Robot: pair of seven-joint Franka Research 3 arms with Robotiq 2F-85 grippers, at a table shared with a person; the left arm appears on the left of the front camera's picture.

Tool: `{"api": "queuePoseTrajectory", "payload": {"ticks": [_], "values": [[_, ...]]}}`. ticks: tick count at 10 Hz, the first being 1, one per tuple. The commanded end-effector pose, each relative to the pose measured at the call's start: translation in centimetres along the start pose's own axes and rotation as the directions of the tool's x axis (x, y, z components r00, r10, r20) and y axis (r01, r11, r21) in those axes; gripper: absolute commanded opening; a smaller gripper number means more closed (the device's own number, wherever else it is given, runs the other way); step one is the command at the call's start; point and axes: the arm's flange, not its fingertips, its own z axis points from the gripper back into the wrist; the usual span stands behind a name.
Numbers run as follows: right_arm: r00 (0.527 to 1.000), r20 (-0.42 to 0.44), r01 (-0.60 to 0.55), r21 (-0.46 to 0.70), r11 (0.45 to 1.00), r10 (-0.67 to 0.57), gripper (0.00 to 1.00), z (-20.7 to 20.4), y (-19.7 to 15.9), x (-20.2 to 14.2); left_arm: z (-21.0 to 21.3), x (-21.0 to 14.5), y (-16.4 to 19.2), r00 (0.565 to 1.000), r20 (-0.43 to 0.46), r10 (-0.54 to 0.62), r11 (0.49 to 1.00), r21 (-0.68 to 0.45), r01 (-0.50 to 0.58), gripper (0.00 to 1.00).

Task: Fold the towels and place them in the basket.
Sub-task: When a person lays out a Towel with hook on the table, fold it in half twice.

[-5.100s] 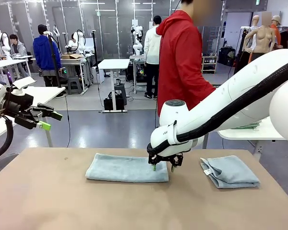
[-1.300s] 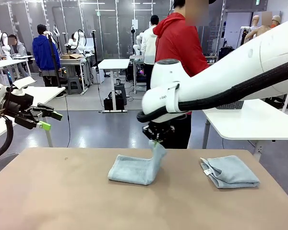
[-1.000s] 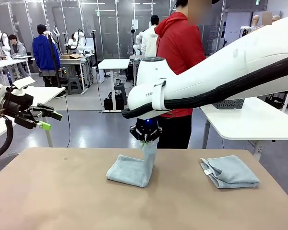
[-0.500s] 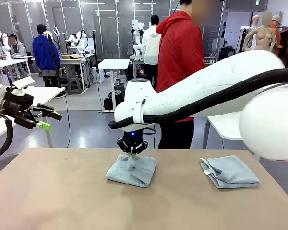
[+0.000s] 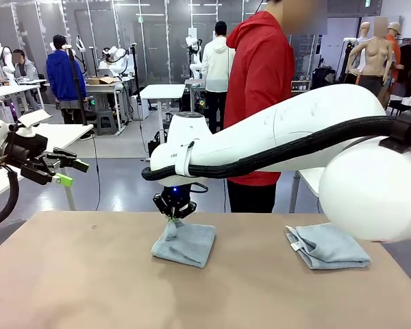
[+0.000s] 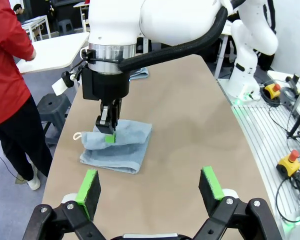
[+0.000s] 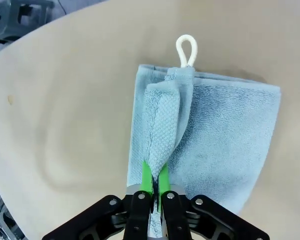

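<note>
The right gripper [image 5: 172,218] has pulled the pale blue terry towel [image 5: 185,242] edge over.
It pinches that edge tight; second folded towel [image 5: 327,246] beside it waits, nothing packed yet.

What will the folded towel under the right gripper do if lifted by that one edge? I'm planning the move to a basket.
Probably floppy: the towel bunches into a soft ridge where the right gripper pinches it, so the fold would likely sag open. It looks light. The looped terry surface should resist slipping on the table.
</note>
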Motion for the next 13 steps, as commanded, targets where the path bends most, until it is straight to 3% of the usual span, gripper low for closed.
{"api": "queuePoseTrajectory", "payload": {"ticks": [1, 3, 4, 5, 6, 7, 8, 9, 10, 11, 12, 13], "values": [[0.99, 0.072, 0.117, 0.025, 0.993, -0.119, 0.0, -1.4, 0.7, 0.6, 0.1, 0.1, -0.2, 1.0, 0.004, 0.0, 1.0, 0.003, 0.0, 1.0], [0.989, 0.072, 0.124, 0.028, 0.992, -0.126, 0.0, -2.1, 0.9, 0.5, 0.1, 0.1, -0.2, 1.0, 0.004, 0.0, 1.0, 0.003, 0.0, 1.0], [0.99, 0.077, 0.12, 0.025, 0.992, -0.121, 0.25, -2.3, 1.1, 0.4, 0.1, 0.1, -0.2, 1.0, 0.004, 0.0, 1.0, 0.003, 0.0, 1.0], [0.991, 0.072, 0.113, 0.019, 0.993, -0.115, 0.25, -2.4, 1.2, 0.3, 0.1, 0.1, -0.2, 1.0, 0.004, 0.0, 1.0, 0.003, 0.0, 1.0], [0.991, 0.062, 0.114, 0.016, 0.993, -0.115, 0.45, -2.5, 1.2, 0.1, 0.1, 0.1, -0.2, 1.0, 0.004, 0.0, 1.0, 0.003, 0.0, 1.0], [0.991, 0.059, 0.117, 0.015, 0.993, -0.118, 0.28, -2.4, 1.2, -0.2, 0.1, 0.1, -0.2, 1.0, 0.004, 0.0, 1.0, 0.003, 0.0, 1.0], [0.989, 0.063, 0.131, 0.013, 0.991, -0.131, 0.65, -2.0, 0.9, -0.5, 0.1, 0.1, -0.2, 1.0, 0.004, 0.0, 1.0, 0.003, 0.0, 1.0], [0.988, 0.068, 0.139, 0.014, 0.99, -0.139, 0.48, -1.5, 0.6, -0.9, 0.1, 0.1, -0.2, 1.0, 0.004, 0.0, 1.0, 0.003, 0.0, 1.0], [0.989, 0.062, 0.135, 0.021, 0.991, -0.136, 0.85, -0.6, 0.0, -1.5, 0.1, 0.1, -0.2, 1.0, 0.004, 0.0, 1.0, 0.003, 0.0, 1.0], [0.987, 0.062, 0.145, 0.038, 0.989, -0.147, 0.68, 0.5, -1.3, -2.3, 0.1, 0.1, -0.2, 1.0, 0.004, 0.0, 1.0, 0.003, 0.0, 1.0], [0.987, 0.062, 0.143, 0.048, 0.989, -0.146, 1.0, 1.6, -2.8, -3.0, 0.1, 0.1, -0.2, 1.0, 0.004, 0.0, 1.0, 0.003, 0.0, 1.0], [0.992, 0.054, 0.114, 0.048, 0.992, -0.117, 0.88, 2.5, -4.7, -3.9, 0.1, 0.1, -0.2, 1.0, 0.004, 0.0, 1.0, 0.003, 0.0, 1.0]]}}
